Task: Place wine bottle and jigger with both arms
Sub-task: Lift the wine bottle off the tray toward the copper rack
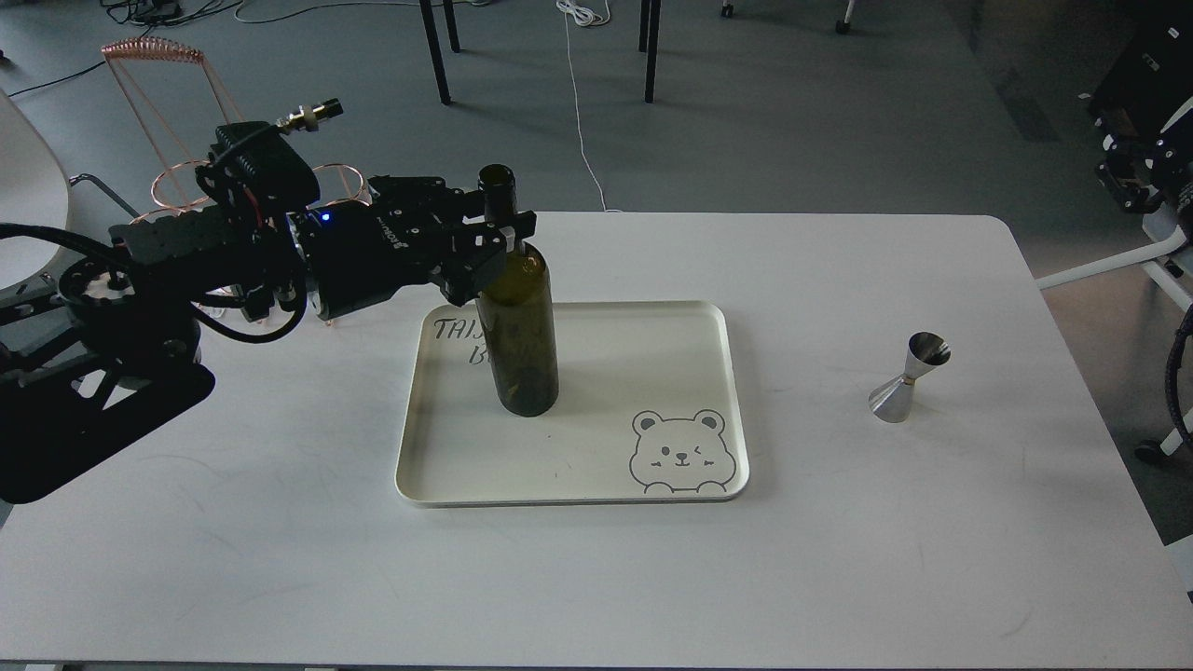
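Note:
The wine bottle (518, 326), dark olive green, stands upright on the left part of a cream tray (652, 485). My left gripper (501, 228) comes in from the left and its two fingers are closed around the bottle's neck, just above the shoulder. The jigger (906, 377), shiny steel and hourglass shaped, stands upright on the white table (839, 559) to the right of the tray, with nothing touching it. Only dark parts of the right arm (1142, 158) show at the far right edge; its gripper is among them.
The tray has a bear drawing (678, 452) at its front right corner and writing behind the bottle. A copper wire rack (177, 149) stands at the table's back left, behind my left arm. Chair legs and cables lie on the floor beyond the table.

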